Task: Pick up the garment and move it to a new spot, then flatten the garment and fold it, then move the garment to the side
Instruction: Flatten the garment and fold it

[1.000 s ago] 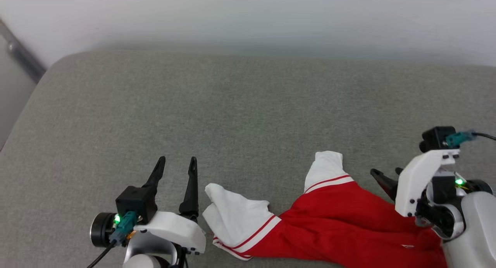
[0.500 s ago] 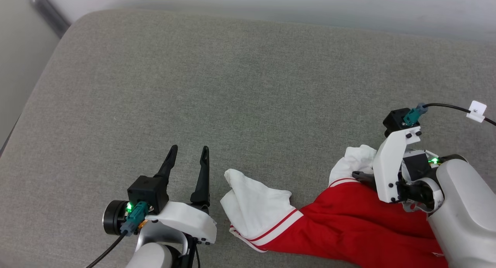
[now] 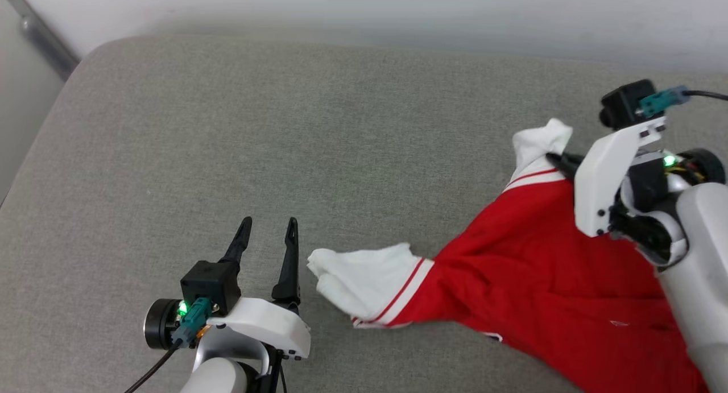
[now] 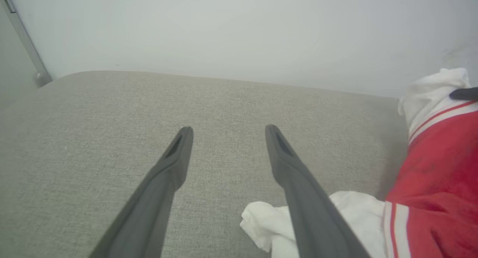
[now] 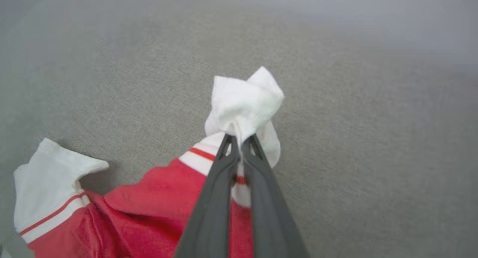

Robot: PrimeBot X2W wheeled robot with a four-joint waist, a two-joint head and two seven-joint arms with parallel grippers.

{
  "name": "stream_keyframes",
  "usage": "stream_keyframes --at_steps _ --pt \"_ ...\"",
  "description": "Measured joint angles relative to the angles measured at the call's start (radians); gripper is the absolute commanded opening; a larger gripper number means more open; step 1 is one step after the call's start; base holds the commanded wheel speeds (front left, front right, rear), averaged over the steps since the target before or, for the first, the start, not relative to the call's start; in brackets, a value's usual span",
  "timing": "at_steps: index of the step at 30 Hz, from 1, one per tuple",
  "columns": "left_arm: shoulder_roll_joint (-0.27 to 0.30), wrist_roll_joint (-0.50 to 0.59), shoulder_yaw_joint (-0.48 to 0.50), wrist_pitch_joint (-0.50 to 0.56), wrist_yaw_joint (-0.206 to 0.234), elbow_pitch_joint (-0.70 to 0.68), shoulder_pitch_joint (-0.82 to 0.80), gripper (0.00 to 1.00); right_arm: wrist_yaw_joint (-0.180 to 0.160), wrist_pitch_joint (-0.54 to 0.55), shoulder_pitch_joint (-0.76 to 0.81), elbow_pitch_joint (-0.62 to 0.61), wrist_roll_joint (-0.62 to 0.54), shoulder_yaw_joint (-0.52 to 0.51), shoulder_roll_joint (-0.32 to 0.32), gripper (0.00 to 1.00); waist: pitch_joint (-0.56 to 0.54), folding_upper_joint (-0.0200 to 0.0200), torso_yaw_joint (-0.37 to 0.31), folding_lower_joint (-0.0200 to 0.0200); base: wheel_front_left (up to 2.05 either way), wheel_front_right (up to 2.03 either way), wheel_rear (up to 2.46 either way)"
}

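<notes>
Right end effector tight on garment

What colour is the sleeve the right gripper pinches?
White soft fabric sleeve, red stripe; right wrist view.

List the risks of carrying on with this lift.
1. The right gripper is shut on only a bunched white sleeve of the bright red soft fabric garment; it may slip out as more weight hangs.
2. The other white sleeve lies beside the open left gripper and could snag on it when dragged over the grey fabric cushion.
</notes>
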Motion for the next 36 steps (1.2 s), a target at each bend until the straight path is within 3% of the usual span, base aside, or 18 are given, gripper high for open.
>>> stream_keyframes --at_steps 5,10,11,12,13,19,27,36 --pt "0.004 -0.005 -0.004 0.006 0.003 -0.002 0.016 1.00 0.000 -0.058 0.085 -0.055 -0.052 -0.177 -0.014 0.00 -0.026 0.0000 -0.038 0.0000 0.00 0.00 0.00" --pt "0.009 -0.012 -0.006 0.014 0.009 -0.004 0.034 1.00 0.000 -0.097 0.308 -0.031 -0.110 -0.431 0.044 0.00 -0.052 0.0000 -0.072 -0.0001 0.00 0.00 0.00" --pt "0.010 -0.012 -0.006 0.016 0.009 -0.005 0.037 1.00 0.000 -0.100 0.350 -0.016 -0.121 -0.467 0.062 0.09 -0.056 0.0000 -0.079 -0.0001 0.00 0.00 0.00" --pt "0.012 -0.013 -0.006 0.016 0.011 -0.006 0.038 1.00 0.000 -0.111 0.388 -0.002 -0.141 -0.498 0.080 0.48 -0.059 0.0000 -0.084 0.0000 0.00 0.00 0.00" --pt "0.016 -0.013 -0.006 0.018 0.011 -0.007 0.038 1.00 0.000 -0.121 0.418 0.014 -0.153 -0.526 0.101 1.00 -0.061 0.0000 -0.089 -0.0001 0.00 0.00 0.00" --pt "0.035 -0.021 0.005 0.030 0.020 -0.010 0.056 1.00 0.000 -0.302 0.479 0.017 -0.202 -0.594 0.183 1.00 -0.077 0.0000 -0.116 -0.0001 0.00 0.00 0.00" --pt "0.059 -0.033 0.020 0.046 0.036 -0.014 0.095 1.00 0.000 -0.582 0.532 -0.125 -0.278 -0.558 0.195 1.00 -0.130 0.0000 -0.136 -0.0001 0.00 0.00 0.00" --pt "0.083 -0.047 0.031 0.061 0.056 -0.018 0.146 1.00 0.000 -0.634 0.669 -0.339 -0.340 -0.459 0.243 1.00 -0.195 0.0000 -0.152 -0.0002 0.00 0.00 0.00"
